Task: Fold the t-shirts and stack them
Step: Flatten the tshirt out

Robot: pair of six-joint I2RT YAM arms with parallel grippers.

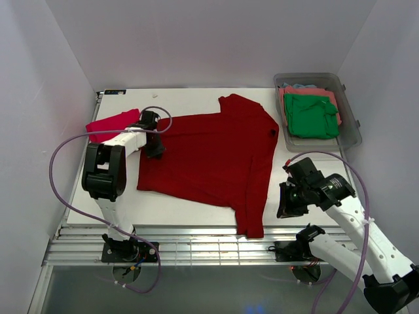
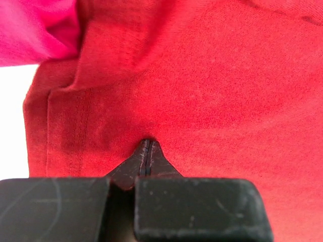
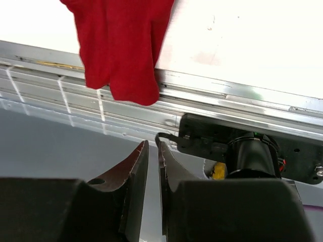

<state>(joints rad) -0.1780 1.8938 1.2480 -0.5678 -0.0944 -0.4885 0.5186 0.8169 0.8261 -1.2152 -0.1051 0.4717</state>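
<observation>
Four shirts show in all; the red shirt [image 1: 216,154] lies spread open across the middle of the table [image 1: 190,98], unfolded, one end drooping over the near edge; the pink shirt [image 1: 111,124] lies folded flat by the far left corner, touching the red one's left side; the green shirt [image 1: 311,116] lies folded on the coral shirt [image 1: 286,97] inside the one tub [image 1: 350,134] at the far right corner; a bluish scrap behind them is too small to name.

The left gripper [image 2: 146,146] has its jaws clenched, tips pressed to the red shirt's left edge beside a hem; whether a fold of cloth is nipped between them I cannot tell. The right gripper [image 3: 153,146] hovers off the near right corner, jaws a sliver apart, grasping nothing.

The step in hand looks like setting up the first fold of the red shirt; nothing of it is folded yet. The next move probably calls for a sure pinch on the left edge, the right gripper taking the drooping end, and both carrying cloth inward together so it lands flat.
</observation>
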